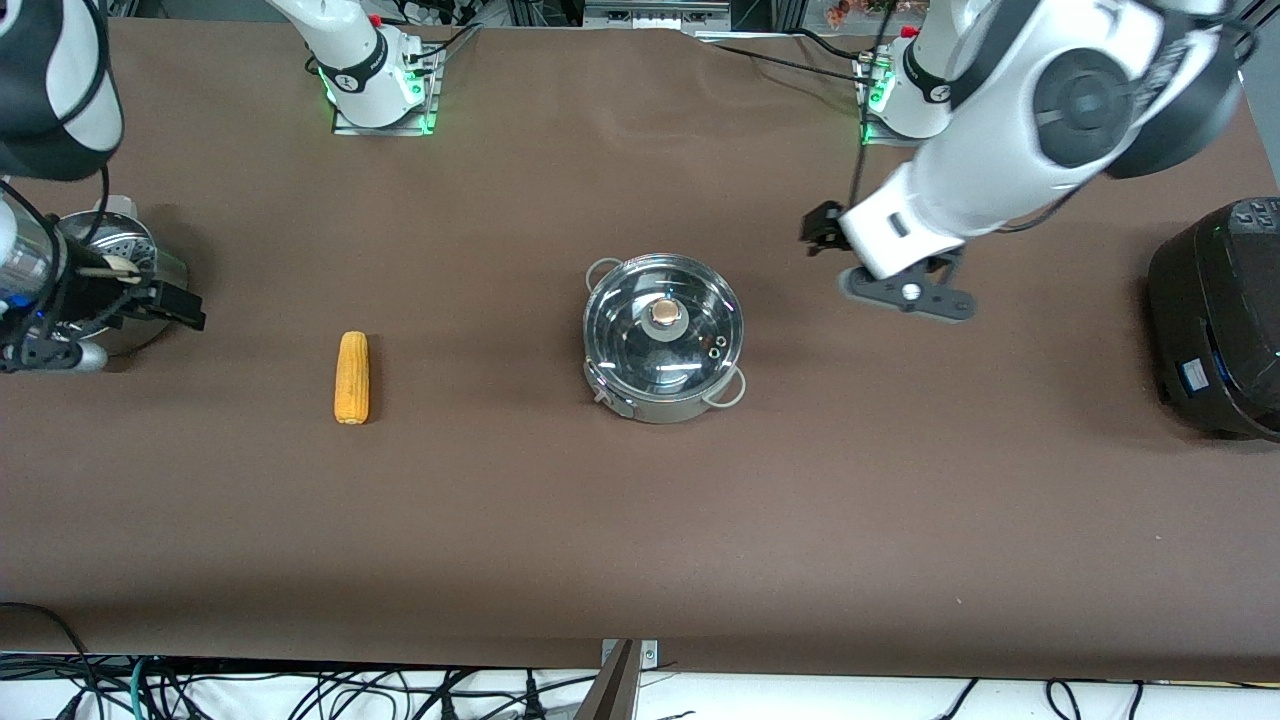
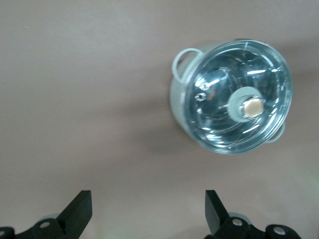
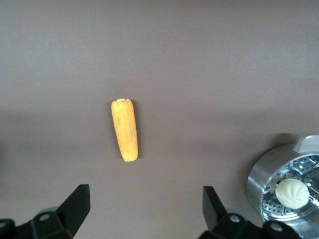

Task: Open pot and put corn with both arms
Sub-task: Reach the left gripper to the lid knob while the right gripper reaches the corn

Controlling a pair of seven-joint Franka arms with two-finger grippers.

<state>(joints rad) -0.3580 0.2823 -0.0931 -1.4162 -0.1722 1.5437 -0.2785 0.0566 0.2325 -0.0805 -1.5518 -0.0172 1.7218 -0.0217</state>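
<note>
The steel pot (image 1: 672,405) stands mid-table with its glass lid (image 1: 625,335) on and the tan knob (image 1: 663,313) on top. The left wrist view shows the pot (image 2: 177,102), its lid (image 2: 219,124) and the knob (image 2: 253,107). The corn (image 1: 351,377) lies flat on the cloth toward the right arm's end, and also shows in the right wrist view (image 3: 124,129). My left gripper (image 1: 900,285) hangs open and empty over bare cloth beside the pot (image 2: 147,214). My right gripper (image 1: 70,320) (image 3: 146,209) hangs open and empty over the table by the steamer, apart from the corn.
A perforated steel steamer (image 1: 165,262) with a white bun (image 3: 291,193) stands at the right arm's end of the table. A large black cooker (image 1: 1215,320) stands at the left arm's end. Brown cloth (image 1: 640,540) covers the table.
</note>
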